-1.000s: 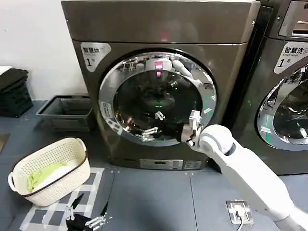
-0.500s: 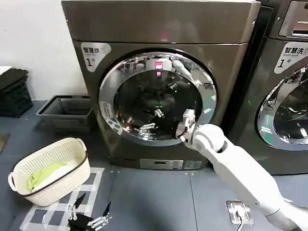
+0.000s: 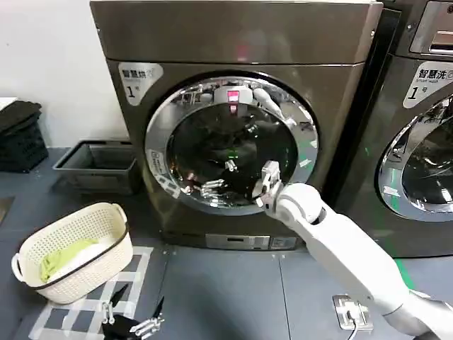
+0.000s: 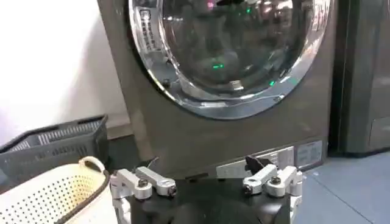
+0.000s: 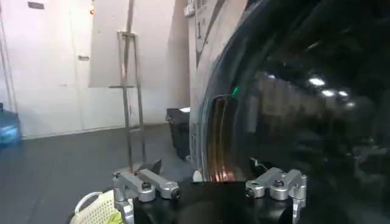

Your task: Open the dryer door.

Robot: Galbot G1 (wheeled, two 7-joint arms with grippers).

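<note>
Chrome-rimmed dryer door (image 3: 231, 145) shut; right pincer (image 3: 265, 185) spread at its lower rim, left pincer (image 4: 206, 182) spread low

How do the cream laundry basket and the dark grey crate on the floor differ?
The cream laundry basket is rounded with handles and holds green and white cloth; the dark grey crate is rectangular, and nothing shows above its rim. The basket sits nearer the robot, on a checked mat; the crate stands against the wall beside the dryer. Both have perforated sides.

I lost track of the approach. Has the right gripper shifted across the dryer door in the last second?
Yes. The right gripper has moved toward the robot's left, from the dryer door rim's lower right onto the glass.
</note>
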